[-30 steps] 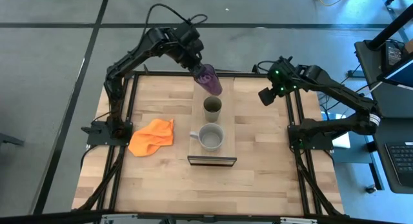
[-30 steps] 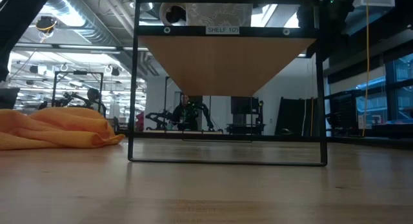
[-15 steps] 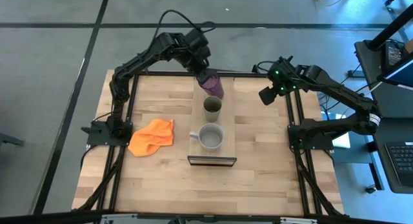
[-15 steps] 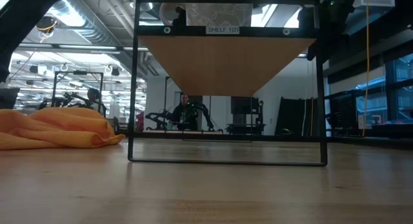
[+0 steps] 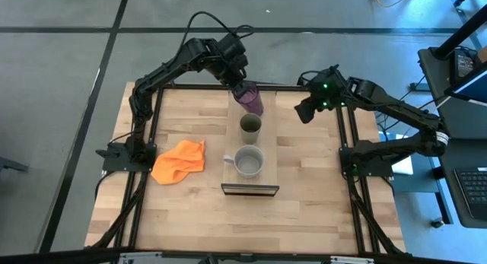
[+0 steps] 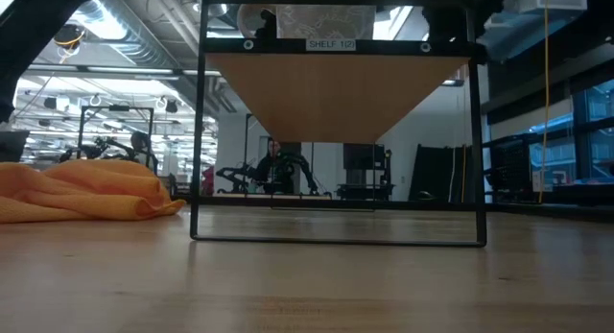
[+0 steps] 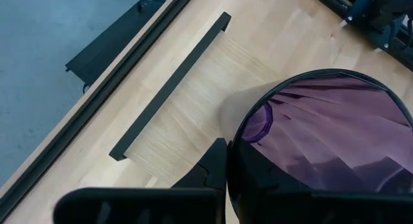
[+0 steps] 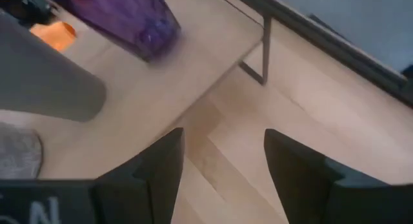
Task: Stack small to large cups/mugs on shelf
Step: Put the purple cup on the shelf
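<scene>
Purple tumbler (image 5: 249, 97), tilted, at the far end of the shelf (image 5: 249, 146), clamped in the left pincer (image 5: 240, 87). In front of it in line on the shelf: olive-green cup (image 5: 250, 127), then grey mug (image 5: 248, 161). Right pincer (image 5: 303, 113), fingers apart, beside the shelf's far end. Orange cloth (image 5: 179, 160) lies on the table (image 5: 304, 203), left of the shelf.

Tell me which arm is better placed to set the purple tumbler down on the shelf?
The left arm. Its end effector already grips the purple tumbler, tilted over the far end of the shelf. The right end effector is open and empty, off to the side.
</scene>
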Motion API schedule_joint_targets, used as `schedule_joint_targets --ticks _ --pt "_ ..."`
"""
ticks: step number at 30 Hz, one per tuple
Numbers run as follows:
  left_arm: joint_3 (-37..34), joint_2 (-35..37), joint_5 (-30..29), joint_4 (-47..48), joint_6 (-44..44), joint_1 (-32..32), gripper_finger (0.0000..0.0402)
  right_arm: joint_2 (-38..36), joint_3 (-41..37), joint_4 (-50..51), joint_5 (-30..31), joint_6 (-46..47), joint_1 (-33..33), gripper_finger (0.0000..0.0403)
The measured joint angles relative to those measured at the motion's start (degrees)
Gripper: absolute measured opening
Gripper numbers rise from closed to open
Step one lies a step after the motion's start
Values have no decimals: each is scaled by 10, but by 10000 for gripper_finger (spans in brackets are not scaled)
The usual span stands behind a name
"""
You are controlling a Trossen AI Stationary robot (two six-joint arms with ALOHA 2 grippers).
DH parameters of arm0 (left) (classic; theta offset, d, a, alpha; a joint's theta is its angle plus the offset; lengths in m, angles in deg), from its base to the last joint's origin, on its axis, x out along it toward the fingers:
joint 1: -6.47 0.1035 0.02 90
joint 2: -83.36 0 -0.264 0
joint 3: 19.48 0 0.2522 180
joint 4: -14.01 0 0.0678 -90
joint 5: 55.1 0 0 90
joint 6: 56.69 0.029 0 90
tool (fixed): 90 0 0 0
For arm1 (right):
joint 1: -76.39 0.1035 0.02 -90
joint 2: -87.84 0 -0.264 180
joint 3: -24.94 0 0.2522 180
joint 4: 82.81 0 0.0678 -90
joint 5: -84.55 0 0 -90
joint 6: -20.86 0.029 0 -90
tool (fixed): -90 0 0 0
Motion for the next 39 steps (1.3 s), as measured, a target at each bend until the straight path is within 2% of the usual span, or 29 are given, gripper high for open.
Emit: schedule_joint_targets --ticks 4,7,14,18,20,26,31,39 --pt "0 0 0 0 -4 -4 5 19 0 -15 0 -2 6 212" --pt "0 0 2 0 -4 -7 6 38 0 -29 -35 -4 8 192" --pt "0 0 8 -4 -4 -14 3 70 0 -68 -49 -22 13 90" --pt "0 0 1 -15 -4 -13 5 81 0 -91 -79 -31 13 26" --pt "0 0 -2 -16 -4 -13 5 87 0 -103 -93 -31 13 8" --pt "0 0 -3 -15 -4 -13 6 112 0 -124 -111 -20 13 5" --pt "0 0 -4 -15 -4 -13 6 139 0 -165 -149 -16 13 4" --pt "0 0 -6 -15 -5 -13 7 165 0 -192 -158 -19 16 4"
